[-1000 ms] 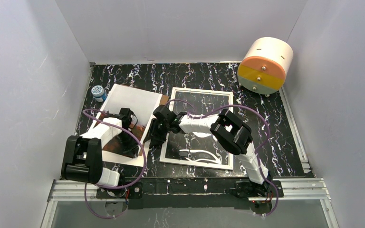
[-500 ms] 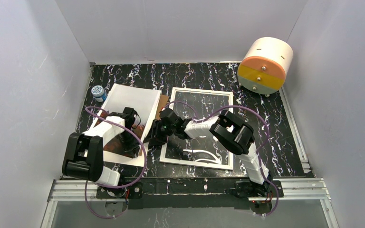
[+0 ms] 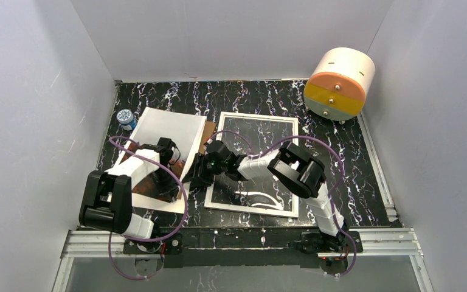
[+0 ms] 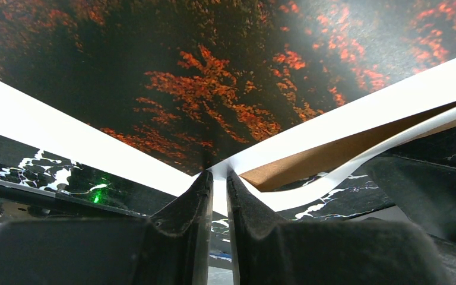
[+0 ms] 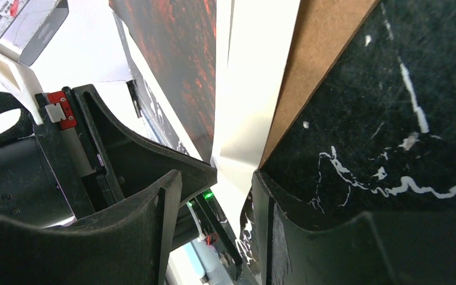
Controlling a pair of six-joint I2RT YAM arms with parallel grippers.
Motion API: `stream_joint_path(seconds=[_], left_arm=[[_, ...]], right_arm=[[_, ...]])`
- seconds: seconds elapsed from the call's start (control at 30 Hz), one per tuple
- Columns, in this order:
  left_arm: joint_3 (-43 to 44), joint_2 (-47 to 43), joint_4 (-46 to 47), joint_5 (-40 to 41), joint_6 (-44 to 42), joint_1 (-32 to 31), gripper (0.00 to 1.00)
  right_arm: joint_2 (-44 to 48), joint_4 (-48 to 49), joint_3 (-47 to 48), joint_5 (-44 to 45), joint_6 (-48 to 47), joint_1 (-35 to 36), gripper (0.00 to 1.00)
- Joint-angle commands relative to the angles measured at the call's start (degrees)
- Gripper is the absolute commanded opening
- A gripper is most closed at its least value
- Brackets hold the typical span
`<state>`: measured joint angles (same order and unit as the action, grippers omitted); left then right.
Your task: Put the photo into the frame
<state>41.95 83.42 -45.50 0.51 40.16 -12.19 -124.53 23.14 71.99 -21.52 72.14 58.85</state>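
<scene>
The photo (image 3: 164,129), a red-orange forest print with a white border, lies at the left of the table with its right edge lifted. My left gripper (image 3: 175,159) is shut on that edge. In the left wrist view the fingers (image 4: 197,196) pinch the white border, and the photo (image 4: 225,107) fills the space above. My right gripper (image 3: 196,179) is open just right of it. In the right wrist view the photo (image 5: 178,71) has its white corner at the mouth of the open right gripper (image 5: 217,184). The frame (image 3: 261,116), white-rimmed, lies flat in the middle.
A brown backing board (image 3: 208,131) lies under the photo's right edge, and shows as a brown backing board (image 5: 326,59) beside the border. A white-and-orange drum (image 3: 339,84) stands at the back right. A small blue-and-white jar (image 3: 124,118) sits at the back left.
My right gripper has stayed beside the photo's lifted edge, and its jaws have widened. The left gripper still holds the photo, whose right edge is still lifted.
</scene>
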Motion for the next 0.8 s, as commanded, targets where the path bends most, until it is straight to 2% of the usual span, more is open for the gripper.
stream_joint_path(seconds=[0.0, 0.13, 0.63, 0.77], left_arm=[[-5.21, 3.24, 4.42, -2.65, 1.93, -1.67, 0.12], [-5.24, 2.98, 4.45, -2.53, 1.74, -1.94, 0.11], [-4.27, 2.69, 3.77, -2.0, 0.11, -1.98, 0.11], [-4.1, 2.64, 3.66, -2.01, -0.09, -2.03, 0.11]], right_arm=[[-0.1, 5.16, -1.27, -2.16, 2.73, 5.69, 0.55], [1.73, 4.82, -3.47, 0.12, 4.2, 6.57, 0.5], [3.84, 5.34, -5.5, 4.51, 3.25, 9.06, 0.49], [3.82, 5.49, -5.16, 6.52, 2.63, 9.08, 0.42]])
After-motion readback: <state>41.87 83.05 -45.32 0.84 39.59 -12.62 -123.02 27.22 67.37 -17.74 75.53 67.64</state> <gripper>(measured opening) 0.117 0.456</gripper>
